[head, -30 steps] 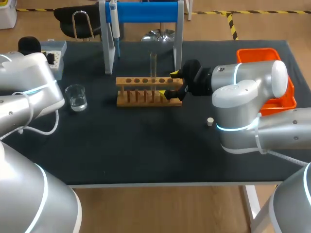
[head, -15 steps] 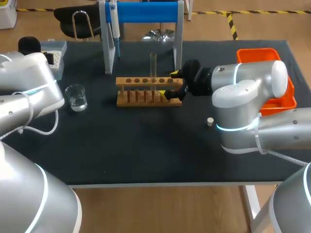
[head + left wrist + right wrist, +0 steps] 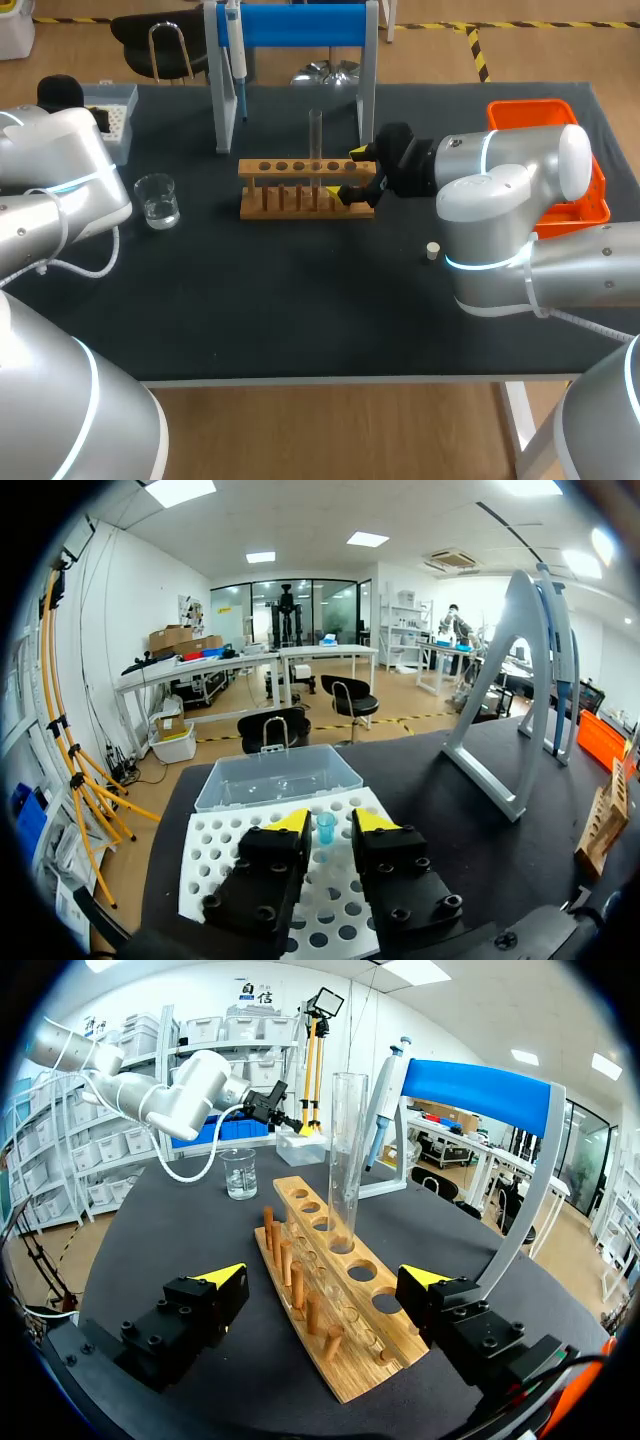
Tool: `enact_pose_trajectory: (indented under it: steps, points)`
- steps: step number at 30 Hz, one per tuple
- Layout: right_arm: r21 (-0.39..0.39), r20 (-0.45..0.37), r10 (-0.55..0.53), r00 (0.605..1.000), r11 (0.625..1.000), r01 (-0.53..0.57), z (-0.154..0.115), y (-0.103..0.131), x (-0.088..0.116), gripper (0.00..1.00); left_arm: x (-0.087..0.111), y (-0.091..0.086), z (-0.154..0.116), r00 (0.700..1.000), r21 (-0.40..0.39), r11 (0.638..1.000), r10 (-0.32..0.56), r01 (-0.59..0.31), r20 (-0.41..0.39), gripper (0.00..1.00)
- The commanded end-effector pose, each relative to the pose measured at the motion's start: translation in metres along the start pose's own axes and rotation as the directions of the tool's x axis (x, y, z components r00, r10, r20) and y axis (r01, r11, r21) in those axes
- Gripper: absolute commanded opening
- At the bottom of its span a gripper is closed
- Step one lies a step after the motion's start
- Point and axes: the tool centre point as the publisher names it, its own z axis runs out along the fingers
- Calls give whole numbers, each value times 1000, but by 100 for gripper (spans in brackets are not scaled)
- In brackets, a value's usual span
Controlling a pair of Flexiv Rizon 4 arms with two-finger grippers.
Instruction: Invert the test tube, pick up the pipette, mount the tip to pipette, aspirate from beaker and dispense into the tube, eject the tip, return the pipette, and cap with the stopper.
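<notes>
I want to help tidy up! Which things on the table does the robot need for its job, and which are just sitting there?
Needed for the job: test tube, pipette, tip box, beaker, stopper.

Just holding or sitting there: wooden rack (holds the tube), blue stand (holds the pipette), orange bin.

In the head view the left arm [image 3: 60, 180] covers the left claw [image 3: 330, 822] and much of the tip rack [image 3: 118, 112]. The stand [image 3: 300, 25] runs off that view's upper edge. The right arm [image 3: 510, 190] hides part of the orange tray [image 3: 540, 110], and the right claw [image 3: 347, 172] masks the nearest end of the tube rack [image 3: 290, 168]. The stopper [image 3: 432, 250] is small but shows as a short cylinder. The left wrist view's black rim cuts off the tube rack.
</notes>
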Motion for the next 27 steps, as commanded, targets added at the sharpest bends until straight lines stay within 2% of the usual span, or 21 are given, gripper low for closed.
enact_pose_trajectory:
  steps: [1, 21, 27]
  points:
    - [-1, 2, 0, 1000, 1000, 0, 0, 0, 1, 100, -1, 0, 3, 1000, -2, 1000, 1, -1, 1, 30]
    - [-1, 2, 0, 1000, 1000, 0, 0, 0, 1, 100, -2, -5, 2, 1000, 1, 1000, 19, -19, 1, 29]
    - [-1, 2, 0, 1000, 1000, 0, 0, 0, 1, 100, -1, -5, 4, 1000, -2, 1000, 18, -18, -3, 26]
